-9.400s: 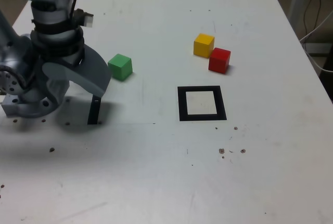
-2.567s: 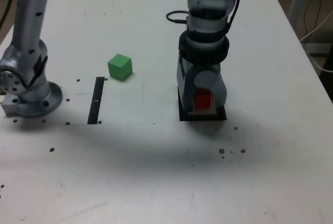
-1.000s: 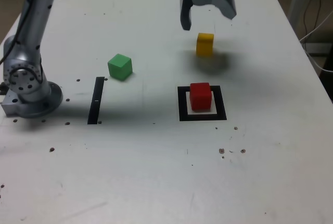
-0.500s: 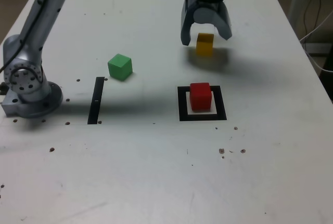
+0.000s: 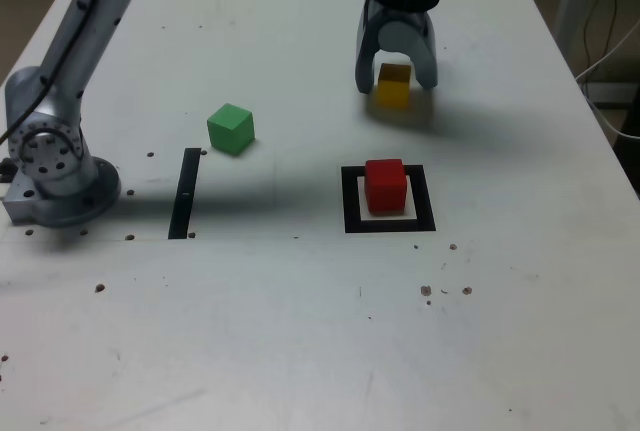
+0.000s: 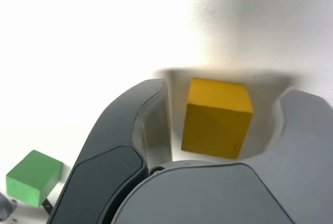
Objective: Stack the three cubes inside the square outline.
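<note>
Yellow cube (image 5: 393, 86) sits on table (image 5: 300, 331) toward far edge, between fingers of gripper (image 5: 396, 79). Jaws apart, straddling cube (wrist view shows gaps either side, no contact). Red cube (image 5: 386, 185) rests inside square outline (image 5: 349, 201). You see green cube (image 5: 231, 129) well apart toward exterior view's left, black strip (image 5: 183, 194) near arm base (image 5: 55, 176). Nothing between yellow cube and outline.

- Silver-grey metal arm (image 5: 85, 26), smooth and tubular.
- Round joint housing (image 5: 45, 151) near its base, ringed with small dark screw holes.
- Dark collar above the grey gripper (image 5: 396, 76), with two broad, curved fingers (image 6: 122, 146).
</note>
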Controlling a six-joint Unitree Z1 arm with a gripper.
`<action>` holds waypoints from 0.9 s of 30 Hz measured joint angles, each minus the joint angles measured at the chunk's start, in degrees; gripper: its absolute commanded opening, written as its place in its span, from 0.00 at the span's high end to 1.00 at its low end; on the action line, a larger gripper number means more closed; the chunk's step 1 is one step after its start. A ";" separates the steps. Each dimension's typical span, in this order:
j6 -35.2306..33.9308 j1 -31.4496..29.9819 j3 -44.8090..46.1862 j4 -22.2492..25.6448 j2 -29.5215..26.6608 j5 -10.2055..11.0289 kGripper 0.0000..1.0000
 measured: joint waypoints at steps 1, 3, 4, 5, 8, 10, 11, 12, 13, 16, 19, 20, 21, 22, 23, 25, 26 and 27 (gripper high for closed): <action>0.10 0.03 0.17 -0.31 0.10 -0.06 0.40; 0.32 0.19 0.54 -0.84 0.21 -0.11 0.44; 0.43 0.32 0.65 -1.00 0.21 -0.16 0.48; 0.50 0.46 0.68 -1.06 0.21 -0.25 0.51; 0.66 0.83 0.73 -1.35 0.21 -0.58 0.60; 0.77 0.87 0.93 -1.83 0.21 -0.90 0.63; 0.79 0.87 1.14 -2.14 0.21 -1.02 0.64; 0.82 0.87 1.45 -2.60 0.18 -1.16 0.67; 0.82 0.87 1.72 -2.95 0.01 -1.28 0.70; 0.82 0.89 3.36 -4.53 -1.00 -1.50 0.81; 0.74 0.89 4.67 -6.18 -2.08 -1.77 0.86; 0.74 0.87 4.93 -6.35 -2.49 -1.86 0.86; 0.74 0.85 5.09 -6.35 -2.76 -1.93 0.86; 0.74 0.83 5.24 -6.31 -2.97 -1.99 0.87; 0.73 0.81 5.38 -6.08 -3.21 -2.04 0.87; 0.54 0.65 5.80 -4.88 -4.34 -2.05 0.87; 0.30 0.49 5.94 -4.16 -5.19 -2.02 0.87; 0.03 0.20 5.94 -3.54 -6.20 -1.95 0.87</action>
